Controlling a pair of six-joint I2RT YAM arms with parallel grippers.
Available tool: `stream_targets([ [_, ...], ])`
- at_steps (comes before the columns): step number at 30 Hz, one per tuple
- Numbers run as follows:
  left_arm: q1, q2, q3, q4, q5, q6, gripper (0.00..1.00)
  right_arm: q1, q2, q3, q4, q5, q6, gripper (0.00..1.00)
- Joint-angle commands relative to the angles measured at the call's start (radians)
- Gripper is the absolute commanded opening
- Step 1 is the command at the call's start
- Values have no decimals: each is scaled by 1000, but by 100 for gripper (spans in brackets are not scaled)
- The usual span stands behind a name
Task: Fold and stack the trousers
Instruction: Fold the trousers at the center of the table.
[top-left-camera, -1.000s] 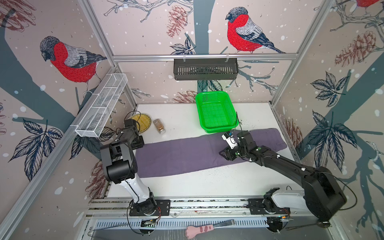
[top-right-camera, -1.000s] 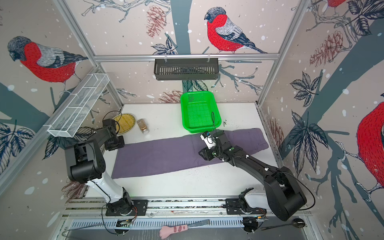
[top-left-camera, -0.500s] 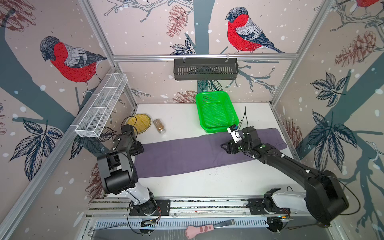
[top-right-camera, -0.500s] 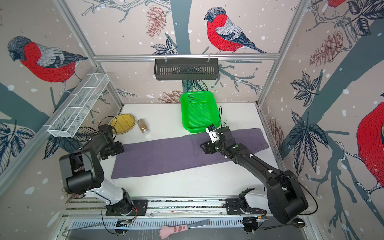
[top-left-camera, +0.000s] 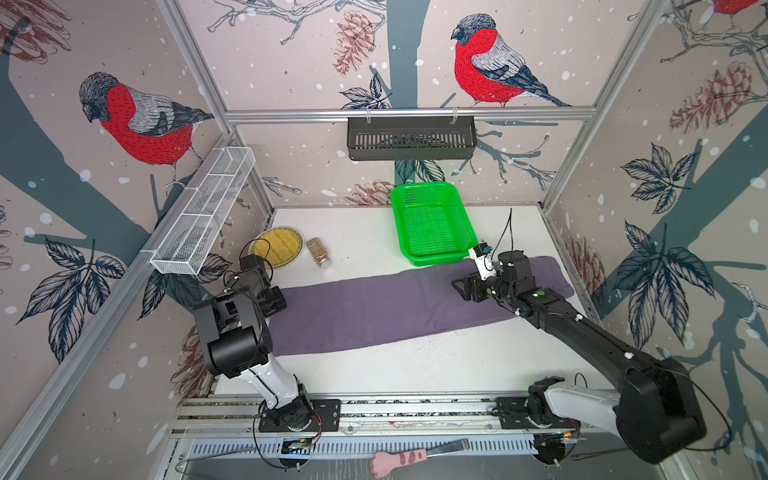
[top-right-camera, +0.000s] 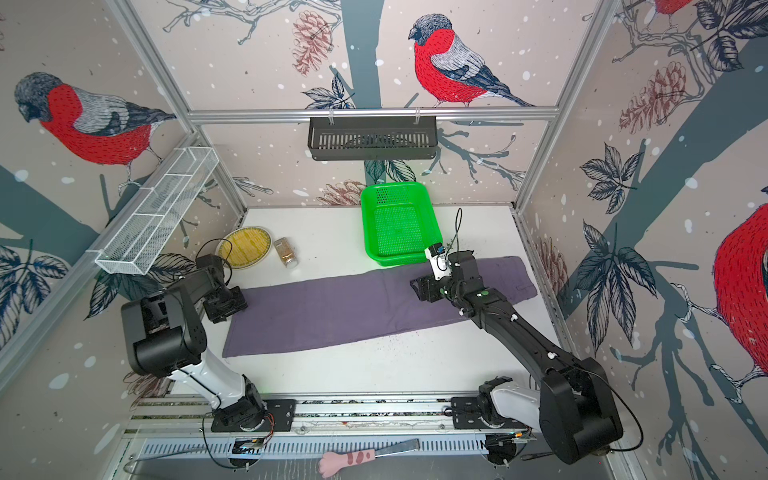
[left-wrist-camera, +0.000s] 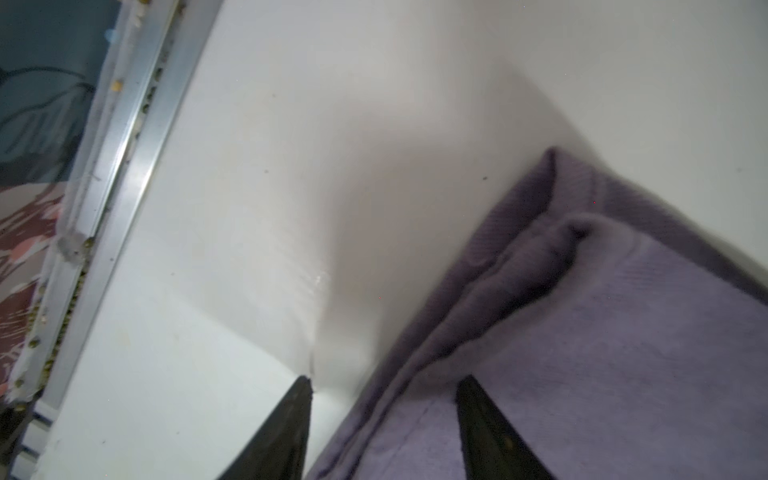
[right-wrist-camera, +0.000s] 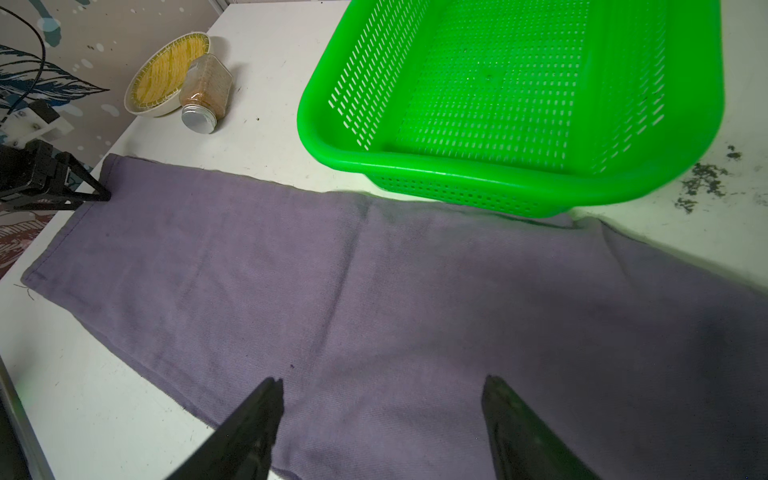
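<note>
Trousers of dusty purple-grey soft cloth (top-left-camera: 374, 311) lie flat in a long band across the middle of both top views, on the white desk (top-left-camera: 415, 370). The leg hems are at middle left and the waistband at middle right. The band's upper edge lies against the front wall of a bright green slotted plastic basket (top-left-camera: 432, 259); whether it is tucked underneath, I cannot tell.

The left hand (left-wrist-camera: 382, 384) is spread astride the upper hem corner, with one finger on the desk and the other on cloth, and nothing pinched. The right hand (right-wrist-camera: 382, 380) is spread wide, raised over the upper legs, holding nothing.

The step looks like gathering the hem for a fold toward the waistband. To do it well, the left hand should slip under every layer before closing. It should then lift low and lay edge on edge, clear of the basket.
</note>
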Motion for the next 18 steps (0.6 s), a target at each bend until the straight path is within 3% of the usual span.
stream_targets([
  [1,-1,35,-22,18,66,-6,45,-2,2,-3,14,-8,-4,78],
  [4,-1,42,-26,20,82,-4,40,-2,10,-9,24,-19,2,78],
  [11,-2,82,-20,31,112,1,0,-6,12,-11,24,-23,0,78],
  [18,-1,10,29,-36,38,-4,0,-14,10,-11,28,-30,2,78],
])
